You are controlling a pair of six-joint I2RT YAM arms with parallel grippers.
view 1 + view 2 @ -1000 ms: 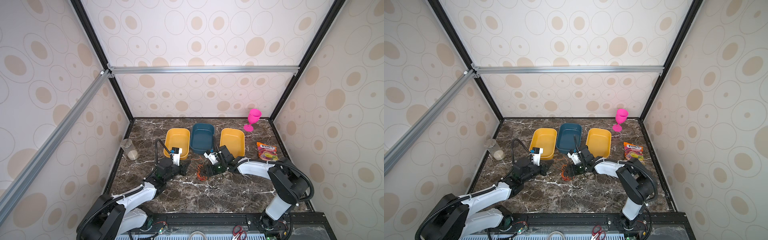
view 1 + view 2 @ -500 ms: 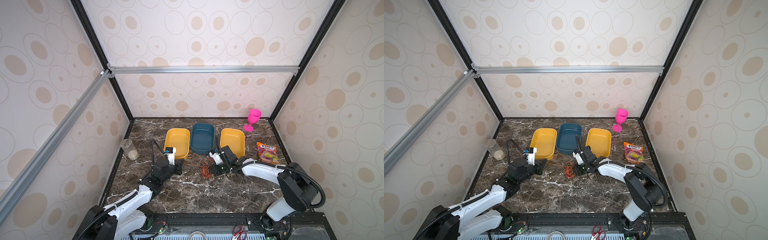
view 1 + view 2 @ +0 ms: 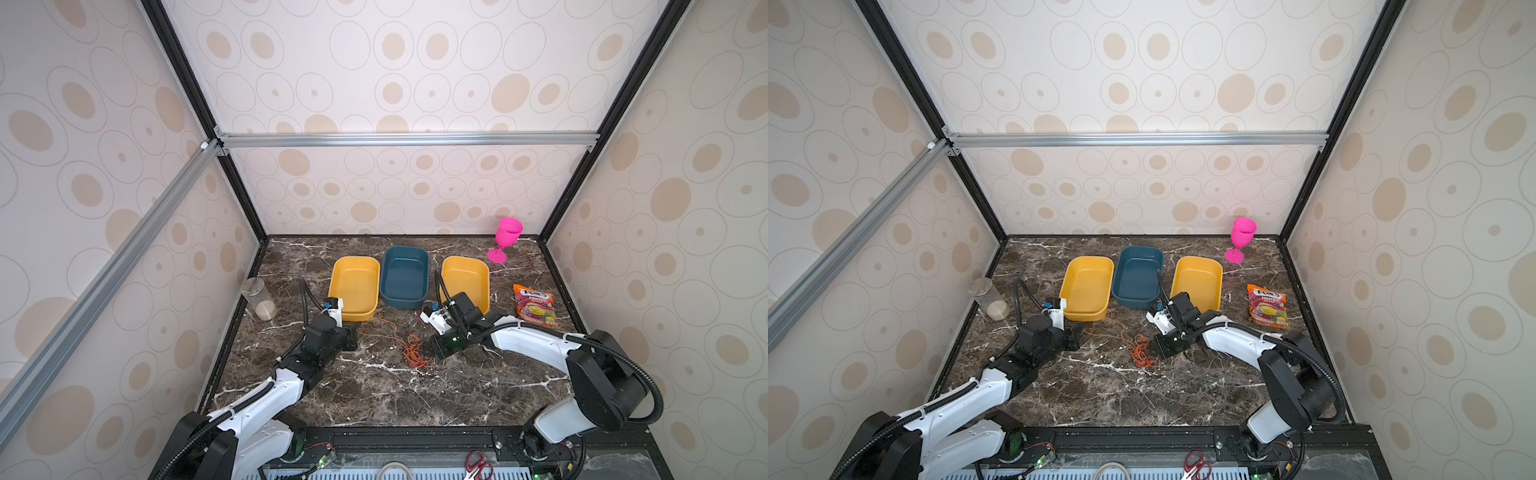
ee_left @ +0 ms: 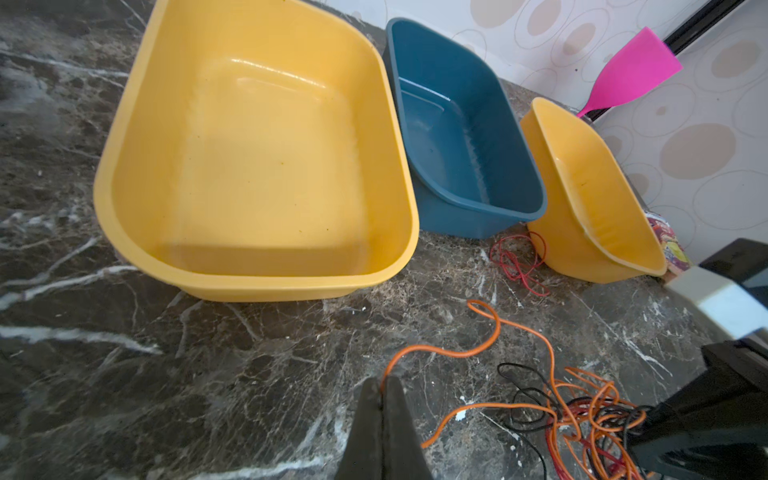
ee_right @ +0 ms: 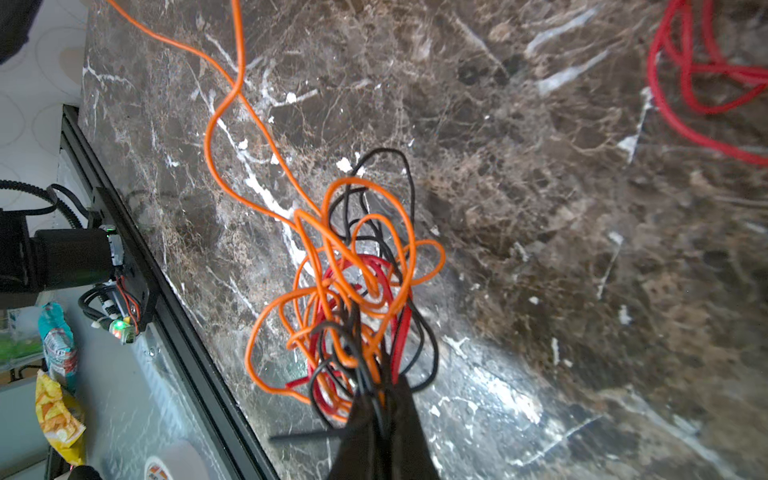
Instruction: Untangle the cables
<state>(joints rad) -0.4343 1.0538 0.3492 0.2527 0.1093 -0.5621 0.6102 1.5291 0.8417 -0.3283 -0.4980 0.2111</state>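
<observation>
Mid-frame in both top views, left gripper [image 3: 352,337] is clamped on an orange cable [image 4: 497,328]; right gripper [image 3: 429,354] is pinched tight on the tangled cables [image 3: 413,353]

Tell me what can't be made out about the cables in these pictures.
Right wrist view: which strands of the tangle the shut right gripper pinches; they bunch together.
Right wrist view: the separate red cable, its full run cut by the frame edge.
Both top views: anything but orange in the tangle, too thin against the dark table.
</observation>
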